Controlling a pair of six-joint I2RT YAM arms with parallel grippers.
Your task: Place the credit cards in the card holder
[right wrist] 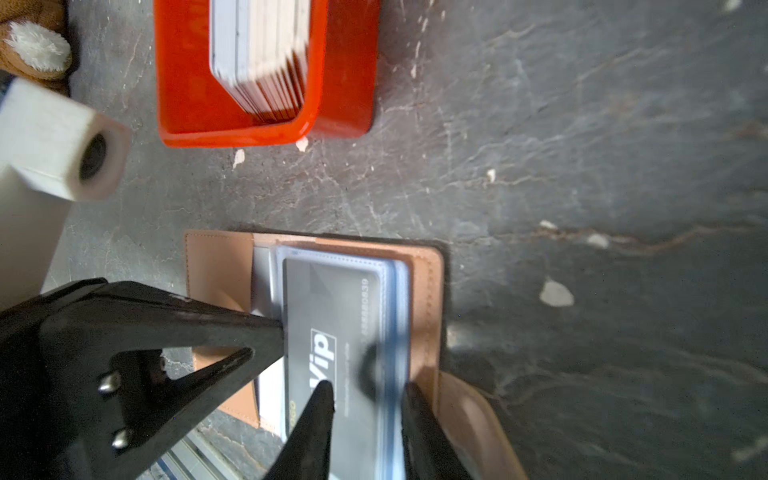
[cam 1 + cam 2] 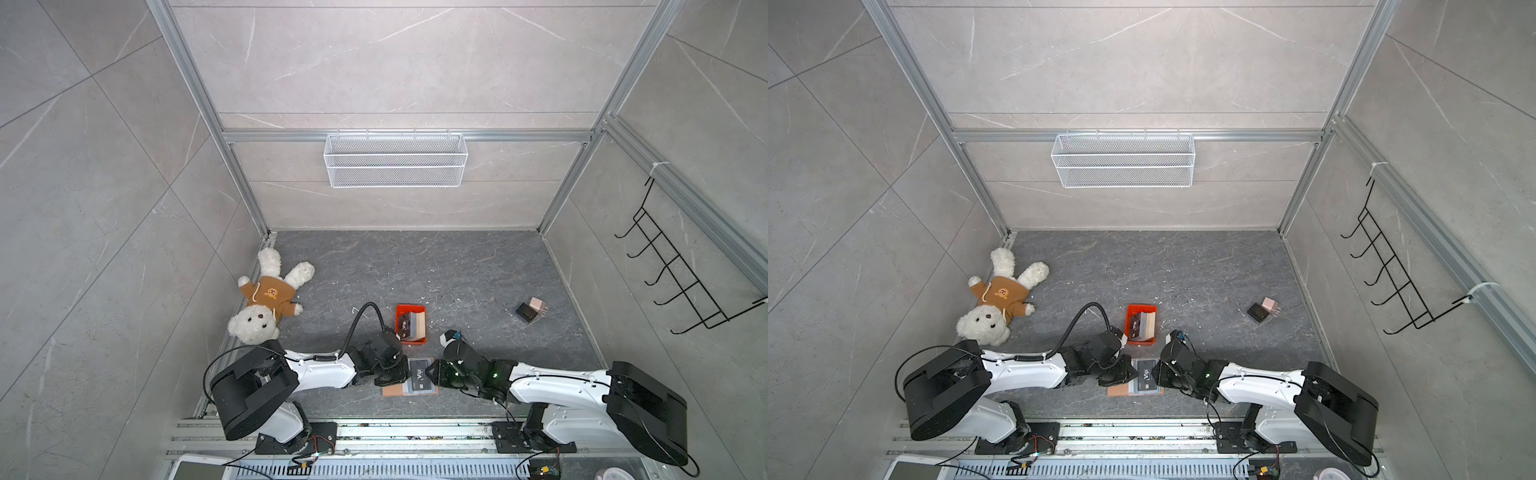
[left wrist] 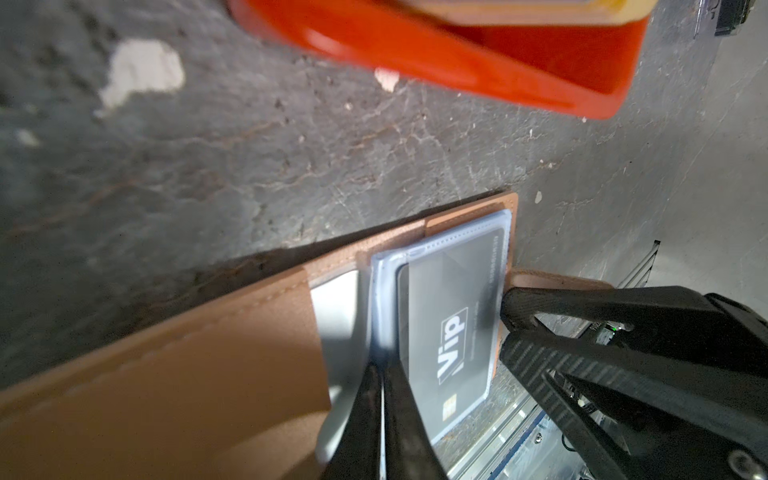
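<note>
Grey tabletop [image 2: 457, 270], one holder [image 2: 392, 390], one tray [image 2: 410, 308]

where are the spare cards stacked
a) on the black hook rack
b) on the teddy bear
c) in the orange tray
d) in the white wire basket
c: the stack of cards stands on edge inside the orange tray, on the floor near the open card holder.
</note>
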